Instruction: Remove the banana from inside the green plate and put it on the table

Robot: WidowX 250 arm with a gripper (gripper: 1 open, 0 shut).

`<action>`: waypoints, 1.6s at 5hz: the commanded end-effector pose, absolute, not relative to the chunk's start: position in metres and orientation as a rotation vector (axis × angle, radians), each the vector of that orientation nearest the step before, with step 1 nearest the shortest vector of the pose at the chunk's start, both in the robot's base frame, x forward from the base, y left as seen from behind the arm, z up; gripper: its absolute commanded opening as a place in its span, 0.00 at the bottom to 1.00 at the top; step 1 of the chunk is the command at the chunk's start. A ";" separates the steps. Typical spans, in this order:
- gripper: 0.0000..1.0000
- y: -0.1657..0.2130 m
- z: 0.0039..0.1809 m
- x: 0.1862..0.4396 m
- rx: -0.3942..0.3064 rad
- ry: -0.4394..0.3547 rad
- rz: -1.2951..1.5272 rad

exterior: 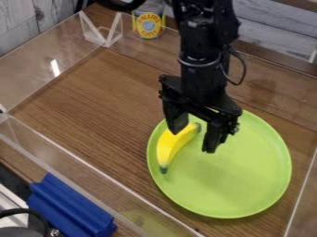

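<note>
A small yellow banana [171, 148] with dark tips lies in the left part of the lime-green plate [247, 176], which sits on the brown wood-grain table [99, 93]. My black gripper [196, 130] hangs directly over the banana's upper end, open, one finger on each side of it. The fingertips reach down close to the fruit, and its top tip shows between them. Nothing is held.
Clear acrylic walls [50, 56] ring the table. A blue block [72, 208] lies at the front left corner. A yellow-labelled can [148, 24] stands at the back, beside a clear stand [102, 32].
</note>
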State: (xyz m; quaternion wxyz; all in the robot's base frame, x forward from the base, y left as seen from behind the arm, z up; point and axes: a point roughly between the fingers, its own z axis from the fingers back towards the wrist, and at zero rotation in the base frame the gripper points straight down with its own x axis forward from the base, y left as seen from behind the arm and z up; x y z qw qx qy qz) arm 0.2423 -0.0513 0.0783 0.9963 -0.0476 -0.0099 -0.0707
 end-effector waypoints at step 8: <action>1.00 -0.034 0.064 0.229 -0.099 -0.022 -0.124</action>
